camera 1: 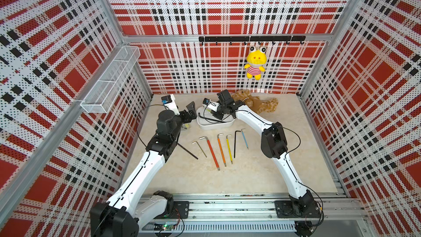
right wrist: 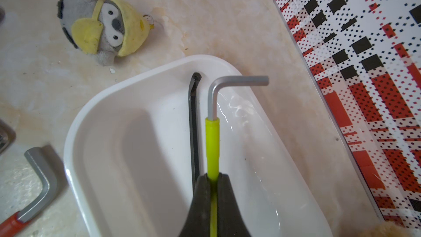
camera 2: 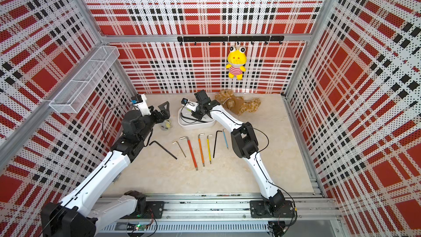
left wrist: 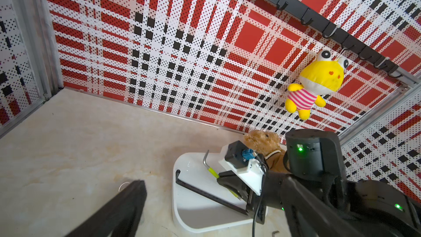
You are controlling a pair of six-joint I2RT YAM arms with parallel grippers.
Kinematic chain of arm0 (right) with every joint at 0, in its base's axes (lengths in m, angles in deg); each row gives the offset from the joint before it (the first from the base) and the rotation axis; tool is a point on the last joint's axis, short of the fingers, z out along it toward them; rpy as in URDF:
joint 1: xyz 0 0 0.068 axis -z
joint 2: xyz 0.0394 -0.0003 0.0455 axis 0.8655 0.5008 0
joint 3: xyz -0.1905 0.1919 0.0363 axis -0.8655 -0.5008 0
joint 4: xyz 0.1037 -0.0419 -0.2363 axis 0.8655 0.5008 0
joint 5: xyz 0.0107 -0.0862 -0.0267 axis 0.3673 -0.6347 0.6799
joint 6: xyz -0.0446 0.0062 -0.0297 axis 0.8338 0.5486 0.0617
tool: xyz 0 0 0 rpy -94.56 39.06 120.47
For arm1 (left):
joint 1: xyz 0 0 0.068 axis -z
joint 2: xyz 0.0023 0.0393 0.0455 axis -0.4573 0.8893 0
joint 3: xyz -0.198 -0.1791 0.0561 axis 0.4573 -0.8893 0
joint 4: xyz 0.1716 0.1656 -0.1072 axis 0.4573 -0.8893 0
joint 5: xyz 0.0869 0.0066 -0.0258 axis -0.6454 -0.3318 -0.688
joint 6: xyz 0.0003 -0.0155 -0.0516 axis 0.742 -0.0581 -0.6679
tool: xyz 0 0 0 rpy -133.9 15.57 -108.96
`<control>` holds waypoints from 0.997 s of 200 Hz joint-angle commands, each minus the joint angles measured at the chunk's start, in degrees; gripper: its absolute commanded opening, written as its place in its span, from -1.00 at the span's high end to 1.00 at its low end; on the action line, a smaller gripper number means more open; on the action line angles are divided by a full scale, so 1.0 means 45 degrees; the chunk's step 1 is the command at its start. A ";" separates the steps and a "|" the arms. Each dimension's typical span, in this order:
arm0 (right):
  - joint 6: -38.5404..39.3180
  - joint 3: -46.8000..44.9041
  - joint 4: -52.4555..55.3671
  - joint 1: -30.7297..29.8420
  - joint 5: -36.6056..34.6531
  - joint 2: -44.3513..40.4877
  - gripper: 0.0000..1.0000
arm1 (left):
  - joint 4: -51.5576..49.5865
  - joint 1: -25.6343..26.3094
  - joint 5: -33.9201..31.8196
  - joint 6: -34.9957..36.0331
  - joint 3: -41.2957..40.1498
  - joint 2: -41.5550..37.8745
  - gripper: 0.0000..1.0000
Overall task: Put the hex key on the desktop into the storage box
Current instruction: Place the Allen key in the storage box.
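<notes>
Hex key (right wrist: pixel 212 147) — lime-green sleeve, bare silver bend.

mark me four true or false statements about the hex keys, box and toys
1. The right gripper is shut on the lime-green hex key over the storage box. True.
2. The storage box is empty. False: a black hex key lies in it.
3. The brown teddy is hanging up. False: it lies on the desktop; the yellow frog plush hangs from the hook rail.
4. The red hex key lies on the desktop. True.
</notes>
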 commanded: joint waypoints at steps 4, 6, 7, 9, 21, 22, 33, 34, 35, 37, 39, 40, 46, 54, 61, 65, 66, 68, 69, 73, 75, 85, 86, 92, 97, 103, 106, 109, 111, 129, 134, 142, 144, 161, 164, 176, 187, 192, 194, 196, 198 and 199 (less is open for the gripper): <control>-0.0237 0.0153 0.0506 -0.0069 -0.0162 0.0505 1.00 | 0.0041 -0.0308 0.0273 0.0143 -0.0150 -0.0021 -0.99; -0.0250 0.0153 0.0520 -0.0069 -0.0174 0.0515 1.00 | 0.0051 -0.0308 0.0298 0.0142 -0.0142 0.0007 -0.98; -0.0272 0.0153 0.0523 -0.0069 -0.0179 0.0523 1.00 | 0.0056 -0.0308 0.0305 0.0142 -0.0141 0.0011 -0.98; -0.0298 0.0153 0.0525 -0.0069 -0.0183 0.0539 1.00 | 0.0060 -0.0308 0.0325 0.0137 -0.0140 0.0029 -0.98; -0.0429 0.0153 0.0525 -0.0069 -0.0219 0.0623 0.95 | 0.0090 -0.0309 0.0417 0.0103 -0.0130 0.0102 -0.99; -0.0430 0.0153 0.0525 -0.0069 -0.0221 0.0626 0.94 | 0.0095 -0.0299 0.0414 0.0093 -0.0125 0.0117 -0.99; -0.0544 0.0173 0.0491 -0.0069 -0.0261 0.0667 0.68 | 0.0131 -0.0313 0.0450 0.0083 -0.0116 0.0167 -0.98; -0.0546 0.0173 0.0479 -0.0069 -0.0272 0.0678 0.66 | 0.0135 -0.0311 0.0450 0.0083 -0.0108 0.0170 -0.98; -0.0566 0.0173 0.0473 -0.0069 -0.0287 0.0683 0.63 | 0.0137 -0.0310 0.0459 0.0083 -0.0114 0.0161 -0.99; -0.0591 0.0173 0.0454 -0.0069 -0.0298 0.0687 0.61 | 0.0139 -0.0309 0.0452 0.0083 -0.0114 0.0174 -0.98; -0.0617 0.0173 0.0439 -0.0069 -0.0315 0.0688 0.57 | 0.0139 -0.0308 0.0460 0.0069 -0.0104 0.0182 -0.98; -0.0631 0.0173 0.0433 -0.0079 -0.0318 0.0688 0.55 | 0.0139 -0.0308 0.0464 0.0076 -0.0103 0.0187 -0.98; -0.0677 0.0173 0.0375 -0.0088 -0.0364 0.0688 0.43 | 0.0139 -0.0308 0.0449 0.0083 -0.0111 0.0201 -0.99; -0.0754 0.0173 0.0273 -0.0088 -0.0450 0.0678 0.23 | 0.0139 -0.0311 0.0437 0.0083 -0.0120 0.0211 -0.98; -0.0827 0.0173 0.0157 -0.0088 -0.0575 0.0639 0.11 | 0.0139 -0.0309 0.0416 0.0083 -0.0121 0.0198 -0.99; -0.0891 0.0201 0.0097 -0.0088 -0.0651 0.0631 0.05 | 0.0139 -0.0318 0.0423 0.0083 -0.0120 0.0177 -0.99; -0.0905 0.0206 0.0077 -0.0098 -0.0672 0.0630 0.05 | 0.0139 -0.0313 0.0416 0.0083 -0.0120 0.0185 -0.99; -0.0940 0.0211 0.0052 -0.0091 -0.0702 0.0605 0.02 | 0.0139 -0.0310 0.0412 0.0083 -0.0120 0.0180 -0.98; -0.0958 0.0221 0.0044 -0.0090 -0.0707 0.0598 0.01 | 0.0139 -0.0309 0.0411 0.0083 -0.0120 0.0176 -0.98; -0.1019 0.0267 -0.0006 -0.0102 -0.0780 0.0576 -0.02 | 0.0139 -0.0308 0.0413 0.0083 -0.0139 0.0190 -0.99; -0.1066 0.0284 -0.0028 -0.0106 -0.0802 0.0557 -0.04 | 0.0139 -0.0323 0.0396 0.0083 -0.0140 0.0191 -0.98; -0.1332 0.0365 -0.0160 -0.0100 -0.0949 0.0395 -0.12 | 0.0139 -0.0319 0.0373 0.0098 -0.0140 0.0191 -0.99; -0.1360 0.0367 -0.0169 -0.0094 -0.0957 0.0375 -0.12 | 0.0139 -0.0314 0.0372 0.0101 -0.0140 0.0191 -0.98; -0.1583 0.0368 -0.0265 -0.0090 -0.1029 0.0193 -0.15 | 0.0139 -0.0329 0.0372 0.0103 -0.0140 0.0174 -0.99; -0.1802 0.0322 -0.0401 -0.0088 -0.1136 -0.0006 -0.17 | 0.0139 -0.0321 0.0354 0.0103 -0.0140 0.0184 -0.98; -0.2131 0.0184 -0.0578 -0.0090 -0.1356 -0.0278 -0.20 | 0.0139 -0.0318 0.0352 0.0103 -0.0145 0.0178 -0.99; -0.2306 0.0111 -0.0677 -0.0093 -0.1439 -0.0429 -0.21 | 0.0139 -0.0312 0.0354 0.0103 -0.0141 0.0183 -0.98; -0.2491 0.0011 -0.0770 -0.0104 -0.1574 -0.0602 -0.22 | 0.0139 -0.0306 0.0359 0.0103 -0.0142 0.0188 -0.98; -0.2611 -0.0053 -0.0809 -0.0092 -0.1640 -0.0733 -0.22 | 0.0139 -0.0313 0.0353 0.0103 -0.0141 0.0181 -0.99; -0.3685 -0.1103 -0.1256 -0.0088 -0.2260 -0.2071 -0.24 | 0.0139 -0.0328 0.0376 0.0103 -0.0091 0.0228 -0.99; -0.4054 -0.1501 -0.1368 -0.0088 -0.2519 -0.2511 -0.24 | 0.0139 -0.0328 0.0375 0.0103 -0.0085 0.0234 -0.99; -0.4720 -0.2115 -0.1442 -0.0088 -0.3060 -0.3205 -0.22 | 0.0139 -0.0328 0.0387 0.0122 -0.0063 0.0239 -0.98; -0.4872 -0.2284 -0.1426 -0.0079 -0.3223 -0.3357 -0.22 | 0.0139 -0.0328 0.0375 0.0122 -0.0062 0.0243 -0.98; -0.6069 -0.3525 -0.0947 0.0022 -0.4339 -0.4636 -0.22 | 0.0176 -0.0324 0.0383 0.0159 -0.0024 0.0360 -0.98; -0.6243 -0.3739 -0.0748 0.0052 -0.4493 -0.4846 -0.23 | 0.0193 -0.0340 0.0399 0.0161 -0.0025 0.0376 -0.99; -0.6789 -0.4734 -0.0073 0.0141 -0.5021 -0.5678 -0.25 | 0.0245 -0.0353 0.0446 0.0162 0.0003 0.0508 -0.98; -0.7156 -0.6061 0.0224 0.0199 -0.5525 -0.6509 -0.27 | 0.0305 -0.0357 0.0537 0.0162 0.0067 0.0666 -0.98; -0.7371 -0.6626 0.0354 0.0250 -0.5577 -0.6883 -0.27 | 0.0333 -0.0348 0.0592 0.0162 0.0067 0.0739 -0.98; -0.7493 -0.6839 0.0429 0.0289 -0.5590 -0.7030 -0.27 | 0.0349 -0.0348 0.0617 0.0162 0.0088 0.0753 -0.98; -0.7616 -0.7039 0.0506 0.0309 -0.5589 -0.7145 -0.28 | 0.0367 -0.0347 0.0633 0.0162 0.0078 0.0776 -0.99; -0.7735 -0.7221 0.0599 0.0358 -0.5544 -0.7262 -0.28 | 0.0387 -0.0347 0.0651 0.0162 0.0076 0.0807 -0.99; -0.7803 -0.7313 0.0650 0.0379 -0.5501 -0.7310 -0.28 | 0.0400 -0.0347 0.0658 0.0162 0.0085 0.0831 -0.99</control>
